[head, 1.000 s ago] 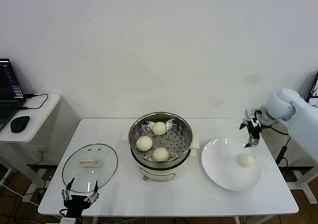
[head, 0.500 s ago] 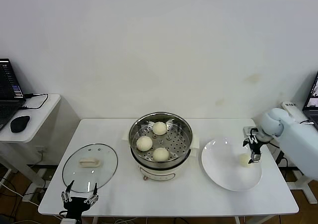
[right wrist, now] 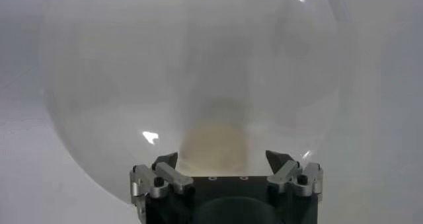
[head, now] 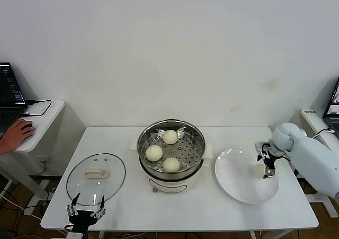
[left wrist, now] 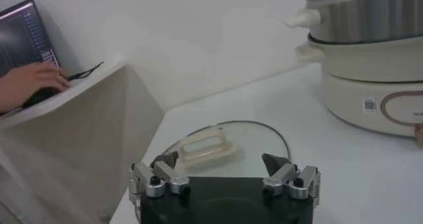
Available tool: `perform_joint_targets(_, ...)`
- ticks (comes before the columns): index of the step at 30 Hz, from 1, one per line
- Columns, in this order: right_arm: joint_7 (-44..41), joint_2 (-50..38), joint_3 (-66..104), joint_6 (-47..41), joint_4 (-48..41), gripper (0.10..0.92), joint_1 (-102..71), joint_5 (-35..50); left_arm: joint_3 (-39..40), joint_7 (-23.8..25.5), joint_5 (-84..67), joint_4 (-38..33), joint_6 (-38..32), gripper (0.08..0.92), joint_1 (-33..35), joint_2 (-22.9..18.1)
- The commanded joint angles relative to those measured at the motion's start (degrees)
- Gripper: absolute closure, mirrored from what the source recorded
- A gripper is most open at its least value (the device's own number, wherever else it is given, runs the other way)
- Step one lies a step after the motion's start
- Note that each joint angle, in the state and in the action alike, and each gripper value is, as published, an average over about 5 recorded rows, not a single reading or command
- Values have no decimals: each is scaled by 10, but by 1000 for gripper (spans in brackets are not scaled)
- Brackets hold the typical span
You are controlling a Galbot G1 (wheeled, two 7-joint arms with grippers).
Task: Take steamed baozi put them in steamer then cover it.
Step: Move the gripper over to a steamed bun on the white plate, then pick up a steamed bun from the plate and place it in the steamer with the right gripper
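Observation:
The steamer [head: 200, 139] stands mid-table, uncovered, with three baozi [head: 170, 136] on its perforated tray. A fourth baozi [head: 258, 170] lies on the white plate [head: 235, 180] to its right. My right gripper [head: 267, 165] is down at this bun, open. In the right wrist view the baozi [right wrist: 215, 146] sits between the spread jaws of the right gripper [right wrist: 223, 158], which stand clear of it on both sides. The glass lid [head: 108, 186] lies flat at front left. My left gripper [head: 85, 212] waits open at the table's front edge, just before the lid [left wrist: 258, 136].
A side table [head: 45, 120] stands to the left with a laptop [head: 8, 90] and a person's hand [head: 16, 133] on a mouse. The steamer's steel wall [left wrist: 370, 27] rises beside the lid in the left wrist view. A wall runs behind the table.
My right gripper has come down from the plate's far edge to straddle the baozi. A person's hand has appeared on the mouse. The left arm has stayed put.

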Motion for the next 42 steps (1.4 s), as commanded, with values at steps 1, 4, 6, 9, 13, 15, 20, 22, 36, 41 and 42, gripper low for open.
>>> perform_joint_targets(1,20,16,3,9,-25,202,-7,-15,0,0,0,4,-1,177,1,-1)
perform_joint_targets(4,20,16,3,9,-25,203,-7,-17,-1,-1,0,4,-1,177,2,-1)
perform_joint_targets(6,19,13,3,9,-23,203,-7,-16,-1,-1,0,5,-1,177,2,0)
perform_joint_targets(9,17,9,4,8,-20,203,-9,-15,-2,-1,0,5,-1,177,1,0)
perform_joint_targets(13,15,5,6,7,-16,203,-11,-12,0,-1,0,5,-1,177,0,-1)
perform_joint_targets(15,13,1,6,6,-12,210,-13,-10,1,-1,0,5,-1,177,0,-2)
perform_joint_targets(20,16,-7,9,-2,-6,312,-15,7,3,-1,2,7,-1,177,-1,-3)
perform_joint_targets(22,16,-12,13,-5,-1,345,-13,14,4,-1,2,7,-1,177,-1,-3)
perform_joint_targets(36,-36,-110,-96,-75,151,372,164,194,7,-2,4,0,-1,177,-4,-2)
perform_joint_targets(41,-50,-99,-173,-108,188,372,273,269,8,-5,11,-4,-3,177,-7,-1)
perform_joint_targets(42,-52,-92,-187,-113,191,372,291,282,7,-6,14,-6,-3,177,-7,-1)
